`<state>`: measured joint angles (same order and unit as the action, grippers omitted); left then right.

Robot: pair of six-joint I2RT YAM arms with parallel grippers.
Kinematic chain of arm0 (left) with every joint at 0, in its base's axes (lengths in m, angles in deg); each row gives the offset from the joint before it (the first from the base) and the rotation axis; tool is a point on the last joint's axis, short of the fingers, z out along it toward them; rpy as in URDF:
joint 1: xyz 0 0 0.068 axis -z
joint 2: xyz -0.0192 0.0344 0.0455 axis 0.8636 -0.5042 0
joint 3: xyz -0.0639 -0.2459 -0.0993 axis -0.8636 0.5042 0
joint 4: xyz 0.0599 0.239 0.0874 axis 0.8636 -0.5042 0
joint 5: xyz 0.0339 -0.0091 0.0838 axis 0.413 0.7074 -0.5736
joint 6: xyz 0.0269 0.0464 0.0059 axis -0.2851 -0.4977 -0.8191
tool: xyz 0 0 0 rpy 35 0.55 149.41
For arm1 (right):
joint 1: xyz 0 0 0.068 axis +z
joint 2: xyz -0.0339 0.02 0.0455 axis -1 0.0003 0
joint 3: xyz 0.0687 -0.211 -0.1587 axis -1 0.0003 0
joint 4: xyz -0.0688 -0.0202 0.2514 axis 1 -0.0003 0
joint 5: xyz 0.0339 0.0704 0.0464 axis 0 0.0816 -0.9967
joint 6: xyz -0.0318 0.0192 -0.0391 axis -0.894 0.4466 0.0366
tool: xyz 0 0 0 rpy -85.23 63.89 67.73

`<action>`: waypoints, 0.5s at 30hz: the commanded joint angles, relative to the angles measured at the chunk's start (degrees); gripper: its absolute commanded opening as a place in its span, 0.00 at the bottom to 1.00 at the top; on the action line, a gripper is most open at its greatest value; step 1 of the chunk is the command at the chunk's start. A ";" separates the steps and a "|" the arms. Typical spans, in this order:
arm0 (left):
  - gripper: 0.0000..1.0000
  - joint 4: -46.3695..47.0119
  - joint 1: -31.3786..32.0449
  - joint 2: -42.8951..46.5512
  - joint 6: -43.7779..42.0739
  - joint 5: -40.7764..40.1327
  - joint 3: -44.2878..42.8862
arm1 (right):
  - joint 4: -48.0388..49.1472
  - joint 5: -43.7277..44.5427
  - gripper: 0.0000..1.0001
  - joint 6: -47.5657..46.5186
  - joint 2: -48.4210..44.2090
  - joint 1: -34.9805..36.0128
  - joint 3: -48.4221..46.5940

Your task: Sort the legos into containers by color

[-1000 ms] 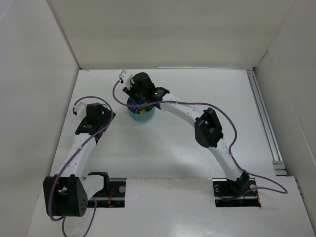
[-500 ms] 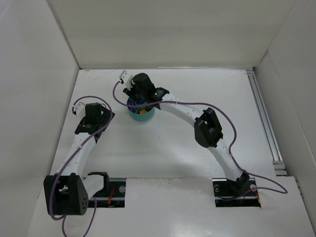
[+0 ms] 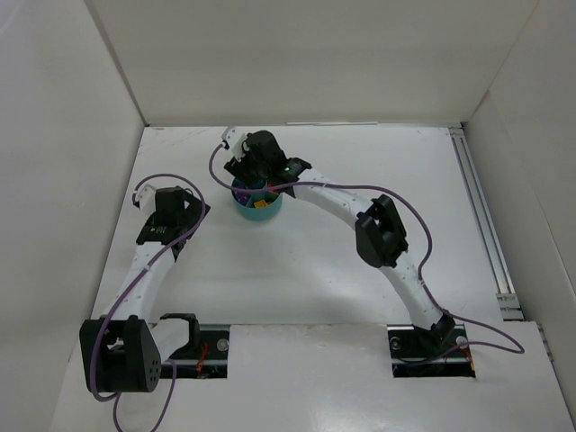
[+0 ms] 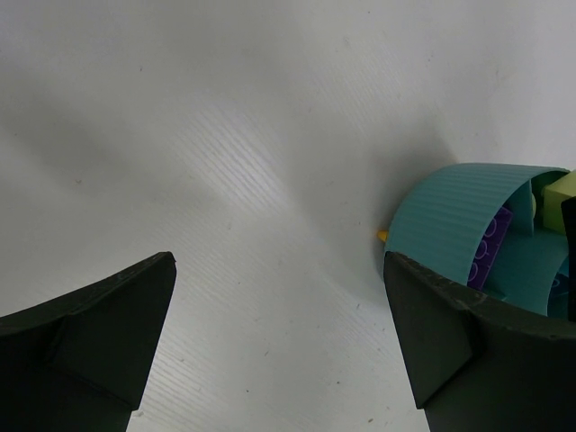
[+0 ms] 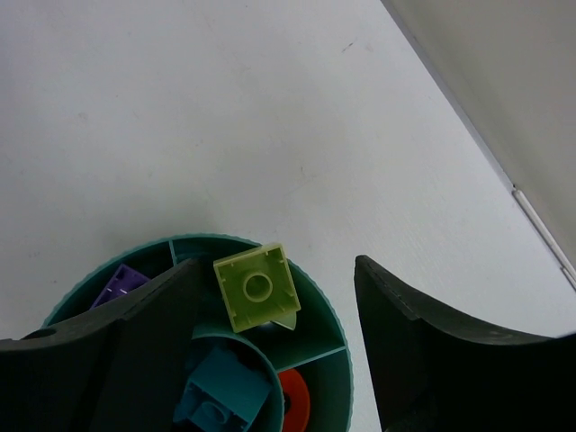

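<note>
While right pincer stood open, gripping nothing, lime green brick lay tilted just below, between its fingers, over dish wedge. Wise course seemed straight lift, clear of walls, no nudging brick.

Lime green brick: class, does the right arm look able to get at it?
Probably yes: the right gripper hangs open directly above the dish, nothing covering the lime green brick.

The dish is teal plastic, its outer wall finely ribbed. The lime brick is smooth, slightly glossy plastic. The white surface looks matt with faint ridges. The left pincer has matt black fingers.
</note>
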<state>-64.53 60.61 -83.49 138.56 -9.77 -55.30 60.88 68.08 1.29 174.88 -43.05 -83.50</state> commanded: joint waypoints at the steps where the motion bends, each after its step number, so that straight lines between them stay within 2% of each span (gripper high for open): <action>1: 0.99 1.00 -0.36 0.13 -0.96 0.38 0.68 | 4.98 -1.96 0.74 0.78 -5.03 0.00 1.51; 7: 0.99 1.00 -0.36 0.13 -1.49 0.38 0.68 | 6.21 1.02 0.77 -0.98 -8.20 0.00 2.13; 10: 0.99 1.00 -0.36 0.65 -1.49 0.38 0.68 | 5.69 2.78 0.53 -1.59 -8.20 0.00 1.60; 11: 0.99 1.00 -0.36 0.65 -1.49 0.38 0.68 | 5.69 2.78 0.50 -1.59 -8.20 0.00 1.60; 15: 0.99 1.00 -0.36 0.65 -1.49 0.38 0.68 | 4.63 0.59 0.52 -2.73 -7.67 0.00 1.07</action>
<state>-64.51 60.59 -83.49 137.88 -9.36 -55.30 63.76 69.22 -0.48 169.73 -43.07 -80.90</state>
